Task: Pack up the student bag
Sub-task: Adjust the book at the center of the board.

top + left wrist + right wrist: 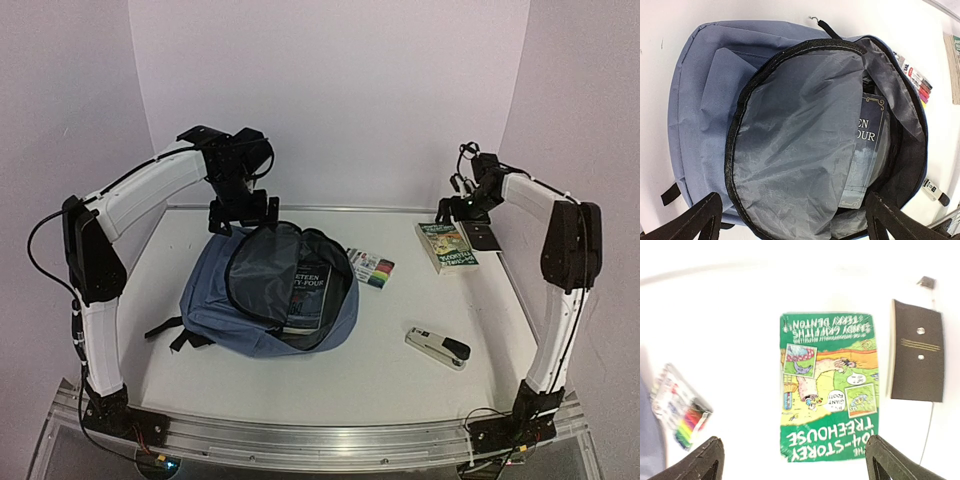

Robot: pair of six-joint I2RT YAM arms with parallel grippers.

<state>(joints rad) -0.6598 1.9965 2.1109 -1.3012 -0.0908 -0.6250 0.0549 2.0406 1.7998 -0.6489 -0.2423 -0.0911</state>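
a white table [400,385] is seen, closed in at the back and both sides by pale lilac walls [340,90]. an aluminium rail [320,435] is run along its near edge, where the arm bases are bolted.

the student bag [215,295] is laid flat left of centre, front side up, its main zip undone and the mouth gaping upward. the oval of that mouth is drawn out from far side to near side, a little tilted. black straps [165,330] are trailed off the near-left corner. the fabric is slumped, so the bag's own long axis cannot be fixed more closely. a dark book [310,285] is lodged inside along the right of the opening, partly covered by grey lining.

the left gripper [243,213] is held over the bag's far edge, fingers spread wide, nothing clasped. the right gripper [452,210] is held above a green paperback [447,246] at the far right, likewise spread wide with nothing between its fingers. a dark flat case [484,236] is laid just right of the paperback, close to the right wall. a marker pack [372,268] is placed just beside the bag's right rim. a stapler [438,347] is set well apart, at the near right.

bare tabletop is left between stapler and bag and along the near edge. little margin is left behind the bag.
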